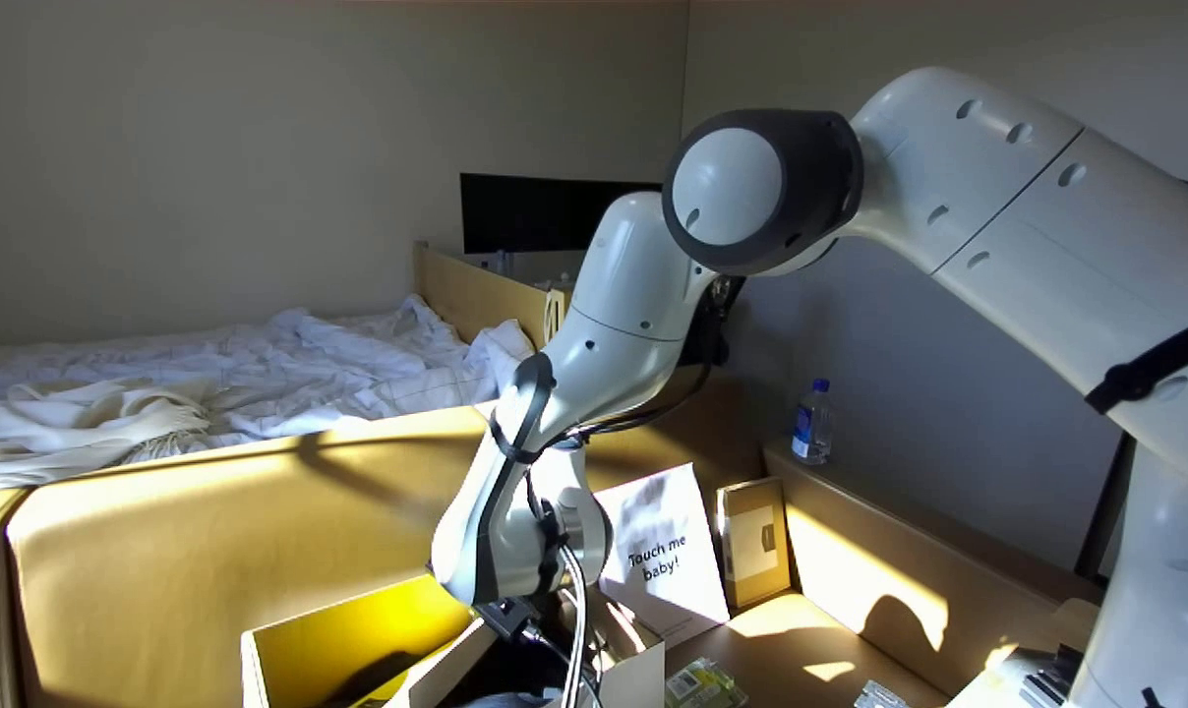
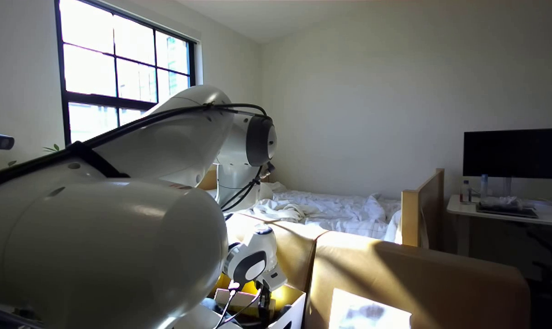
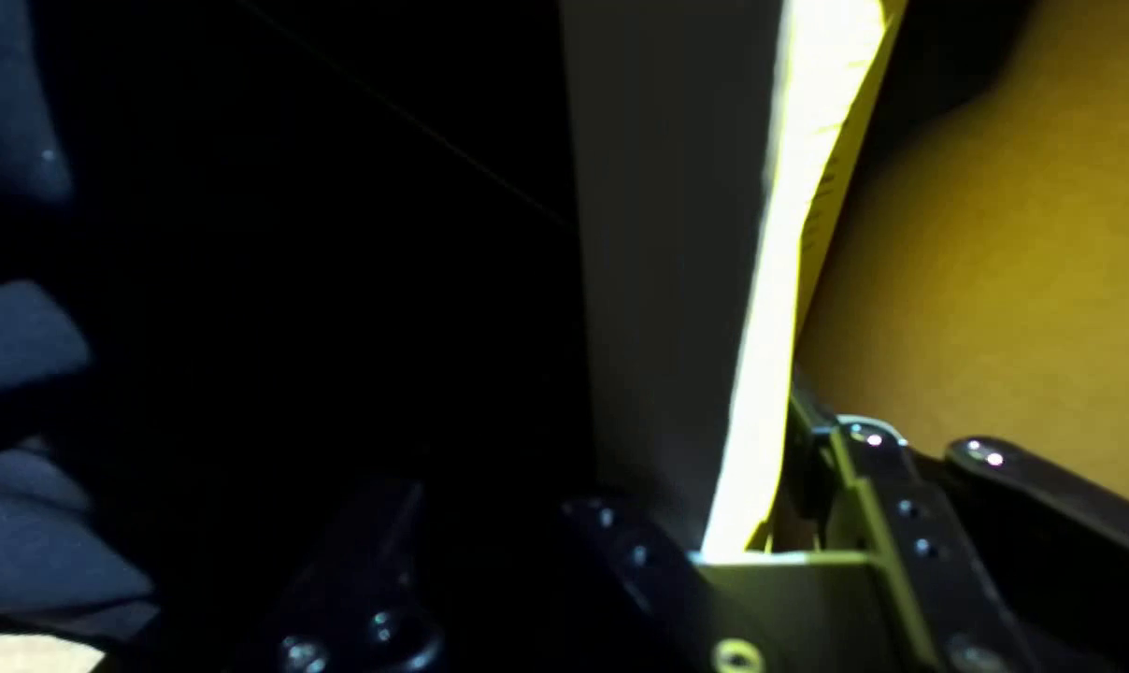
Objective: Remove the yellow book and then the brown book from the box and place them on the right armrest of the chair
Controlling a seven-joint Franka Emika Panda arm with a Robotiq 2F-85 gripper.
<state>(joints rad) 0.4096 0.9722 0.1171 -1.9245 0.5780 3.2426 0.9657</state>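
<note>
In an exterior view, the camera faces the front of the chair [image 1: 210, 541], with the arm [image 1: 1027, 206] at the right side; in an exterior view, it looks from close beside the arm toward the bed [image 2: 331, 214] and the far wall [image 2: 358, 105], the window [image 2: 134, 77] at left. Both exterior views share arm, bed, chair and box [image 1: 635, 678]. The wrist view looks from very near along the fingers [image 3: 915, 528] into the box.

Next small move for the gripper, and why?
I'd probably close the gripper snugly on what looks like the yellow book before lifting: in the wrist view its lit edge runs between the fingers, but firm contact on both sides isn't visible. A loose hold could slip while leaving the box.
</note>
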